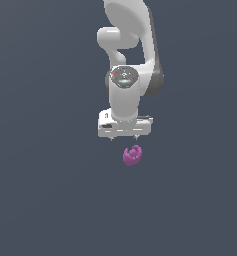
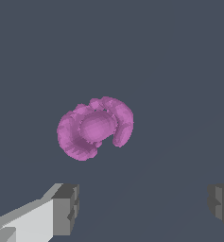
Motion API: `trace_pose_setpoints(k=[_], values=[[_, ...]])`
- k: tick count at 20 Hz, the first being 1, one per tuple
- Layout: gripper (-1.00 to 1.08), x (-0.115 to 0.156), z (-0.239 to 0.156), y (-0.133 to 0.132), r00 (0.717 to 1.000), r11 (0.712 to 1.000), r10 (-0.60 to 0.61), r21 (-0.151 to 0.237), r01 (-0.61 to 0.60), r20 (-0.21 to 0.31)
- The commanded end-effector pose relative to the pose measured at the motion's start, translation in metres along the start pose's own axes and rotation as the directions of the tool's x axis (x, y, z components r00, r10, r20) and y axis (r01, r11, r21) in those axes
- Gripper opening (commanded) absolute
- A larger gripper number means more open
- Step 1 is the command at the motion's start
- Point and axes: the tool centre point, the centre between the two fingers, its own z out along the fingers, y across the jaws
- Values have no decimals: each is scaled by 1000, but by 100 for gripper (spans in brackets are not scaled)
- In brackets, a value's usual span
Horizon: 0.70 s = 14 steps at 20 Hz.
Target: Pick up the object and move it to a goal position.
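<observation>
The object (image 1: 132,155) is a small magenta-purple lobed blob with ridged folds, lying on the dark grey floor. In the exterior view it sits just below the white gripper (image 1: 123,138) and slightly toward that view's right. The wrist view shows the object (image 2: 95,127) from above, ahead of the two grey fingertips (image 2: 66,209). The gripper (image 2: 144,205) stands open, its fingers wide apart with nothing between them. The object is apart from both fingers.
The white robot arm (image 1: 130,60) rises behind the gripper in the exterior view. A uniform dark grey surface (image 1: 40,200) surrounds everything. No goal marker shows.
</observation>
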Motion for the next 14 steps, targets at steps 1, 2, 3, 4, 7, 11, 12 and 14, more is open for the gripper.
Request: trace_pose_setpoints(k=[1,2,3,4,7,11,12,14], values=[[100,0,0,-2,1000,1000,-5,1,5,1],[100,0,0,-1,1000,1000,-3,1,3,1],[100,0,0,0,1000,1000,-2,0,2,1],[100,0,0,-1,1000,1000,-1,1,1,1],[100,0,0,-1,1000,1000,10,1,-10,1],[100,1,1,-2,999,999,42,0,-42,0],[100,2,1,-2,999,999,53,0,-53,0],[100,3,2,-3,997,997,78,-1,-78,-1]])
